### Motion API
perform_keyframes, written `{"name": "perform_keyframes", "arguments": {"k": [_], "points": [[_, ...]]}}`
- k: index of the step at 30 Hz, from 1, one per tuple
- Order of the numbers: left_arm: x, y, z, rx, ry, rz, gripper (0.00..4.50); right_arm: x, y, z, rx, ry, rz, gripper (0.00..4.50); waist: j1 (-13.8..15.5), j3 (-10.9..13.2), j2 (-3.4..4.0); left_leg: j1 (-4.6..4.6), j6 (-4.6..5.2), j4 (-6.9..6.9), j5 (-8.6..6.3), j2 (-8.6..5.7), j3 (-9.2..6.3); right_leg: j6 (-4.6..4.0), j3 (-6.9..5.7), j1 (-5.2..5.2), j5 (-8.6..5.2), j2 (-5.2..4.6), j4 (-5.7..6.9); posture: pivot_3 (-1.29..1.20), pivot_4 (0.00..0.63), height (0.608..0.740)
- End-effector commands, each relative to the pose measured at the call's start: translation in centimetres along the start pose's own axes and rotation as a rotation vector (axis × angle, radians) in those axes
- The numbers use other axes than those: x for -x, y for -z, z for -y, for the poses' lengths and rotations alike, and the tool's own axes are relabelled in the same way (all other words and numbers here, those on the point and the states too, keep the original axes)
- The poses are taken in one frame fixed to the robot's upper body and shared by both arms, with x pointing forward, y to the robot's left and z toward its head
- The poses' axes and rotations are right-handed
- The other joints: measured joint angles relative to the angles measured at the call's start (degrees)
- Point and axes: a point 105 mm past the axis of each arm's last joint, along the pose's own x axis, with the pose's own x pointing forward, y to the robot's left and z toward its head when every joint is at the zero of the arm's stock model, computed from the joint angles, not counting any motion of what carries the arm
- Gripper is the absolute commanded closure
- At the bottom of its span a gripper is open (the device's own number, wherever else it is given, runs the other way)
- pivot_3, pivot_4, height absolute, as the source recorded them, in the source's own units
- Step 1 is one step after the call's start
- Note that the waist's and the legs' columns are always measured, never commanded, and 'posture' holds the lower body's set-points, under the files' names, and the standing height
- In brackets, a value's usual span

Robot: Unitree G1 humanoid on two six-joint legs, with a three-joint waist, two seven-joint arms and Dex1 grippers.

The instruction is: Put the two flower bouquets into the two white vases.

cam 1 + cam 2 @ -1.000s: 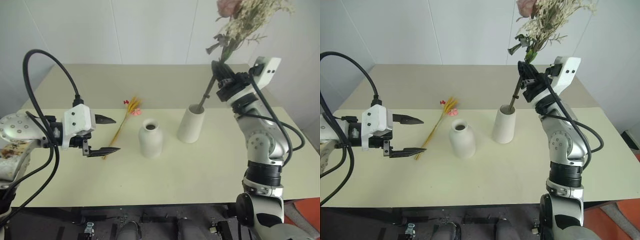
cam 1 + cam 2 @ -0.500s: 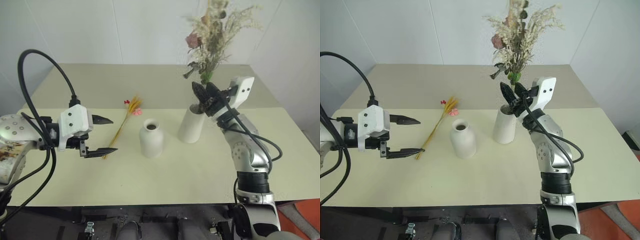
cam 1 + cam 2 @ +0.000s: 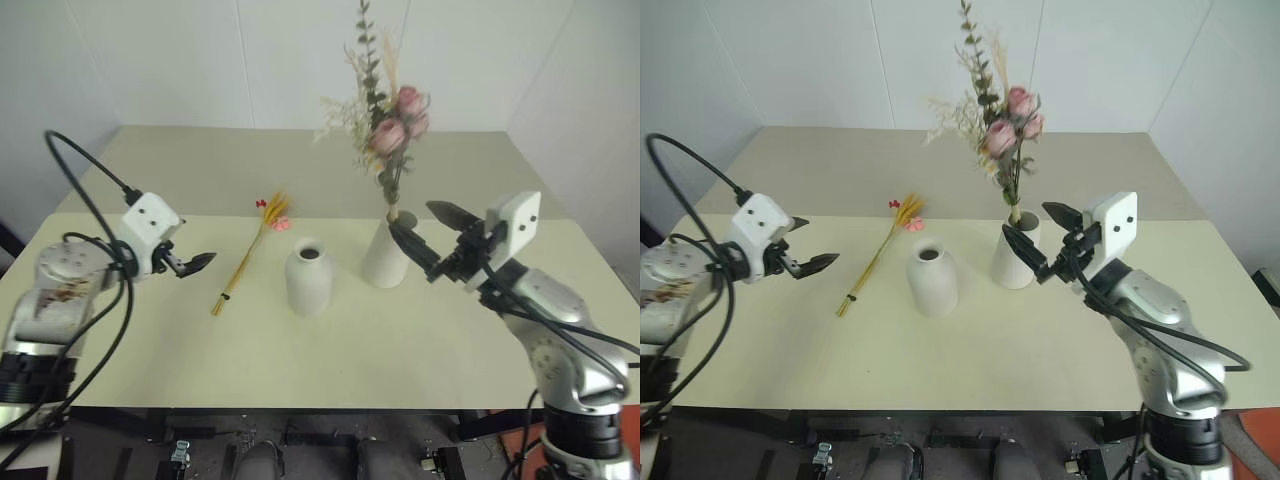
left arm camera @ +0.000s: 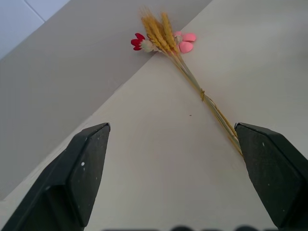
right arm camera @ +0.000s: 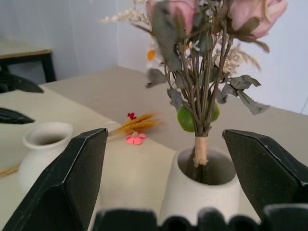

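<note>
Left eye view: 1 bouquet [image 3: 385,125] in tall vase [image 3: 386,255]; you still must place slim bouquet [image 3: 247,255] in short vase [image 3: 308,277]. Left gripper [image 3: 192,263], right gripper [image 3: 432,236]: spread wide, empty.

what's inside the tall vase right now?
The rose bouquet stands in the tall vase, its bound stems going down through the mouth and leaning on the rim. How deep they reach is hidden by the vase wall. The short vase looks empty at its mouth.

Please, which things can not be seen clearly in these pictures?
- Tall vase: its base is cut off in the right wrist view; the rose bouquet stems vanish inside it.
- Short vase: inside is dark in the head views.
- Slim bouquet: stem ends pass behind the left gripper finger in the left wrist view.
</note>
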Motion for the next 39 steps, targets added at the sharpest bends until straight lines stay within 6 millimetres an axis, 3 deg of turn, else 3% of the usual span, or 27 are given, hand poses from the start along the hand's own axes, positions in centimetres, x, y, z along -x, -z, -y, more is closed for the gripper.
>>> {"name": "perform_keyframes", "arguments": {"k": [1,8,11,18,22,32,35,39], "points": [[-0.8,-1.6,-0.9,0.065,-0.064,0.007,0.0,1.2,-1.2,-0.7,0.047,-0.08,-0.071,0.02,0.05,0.0,-0.02,0.0,0.0,0.0,0.0,0.01,-0.01,0.0,-0.01,0.01,0.0,0.02,-0.01,0.0,0.15,0.74],[-3.4,-1.5,0.9,0.103,0.12,-0.203,0.0,2.7,-2.8,-0.9,0.047,-0.156,-0.137,0.02,0.05,-0.01,-0.05,0.04,0.0,0.02,0.0,-0.03,-0.07,0.02,-0.03,0.09,-0.01,0.03,-0.03,0.0,0.15,0.74],[-5.0,-2.7,1.7,0.182,0.182,-0.253,0.0,3.2,-2.9,-1.6,0.094,-0.188,-0.189,0.02,0.15,0.0,-0.06,-0.01,0.0,0.03,0.0,-0.04,-0.08,0.02,-0.03,0.05,-0.01,0.03,-0.03,0.0,0.15,0.74],[-8.5,-3.5,1.4,0.248,0.167,-0.329,0.0,3.6,-2.6,-2.2,0.09,-0.162,-0.204,0.02,0.37,0.0,-0.08,-0.11,0.0,0.05,0.0,-0.1,-0.18,0.04,-0.11,0.05,-0.02,0.01,-0.07,0.0,0.15,0.74],[-9.5,-2.9,1.9,0.223,0.18,-0.377,0.93,3.8,-2.3,-2.0,0.091,-0.123,-0.218,0.0,0.19,0.0,-0.09,-0.15,0.0,0.05,0.0,-0.09,-0.18,0.04,-0.09,0.0,-0.02,0.01,-0.06,0.0,0.15,0.74],[-10.4,-1.8,1.8,0.218,0.145,-0.415,4.35,4.0,-2.4,-1.7,0.091,-0.076,-0.207,0.0,0.53,0.01,-0.1,-0.23,0.0,0.07,0.0,-0.12,-0.23,0.05,-0.11,-0.02,-0.02,0.0,-0.07,0.0,0.15,0.74],[-10.7,-2.4,1.0,0.19,0.086,-0.38,4.43,4.0,-2.4,-1.6,0.098,-0.065,-0.205,0.0,0.54,0.01,-0.1,-0.24,0.0,0.07,0.0,-0.12,-0.23,0.05,-0.11,-0.02,-0.01,0.0,-0.06,0.0,0.15,0.74],[-10.9,-6.4,-1.4,0.164,-0.073,-0.158,4.43,4.0,-2.4,-1.4,0.105,-0.057,-0.206,0.0,0.55,0.01,-0.11,-0.26,0.0,0.07,0.0,-0.12,-0.25,0.06,-0.12,-0.02,-0.01,0.0,-0.06,0.0,0.15,0.74]]}}
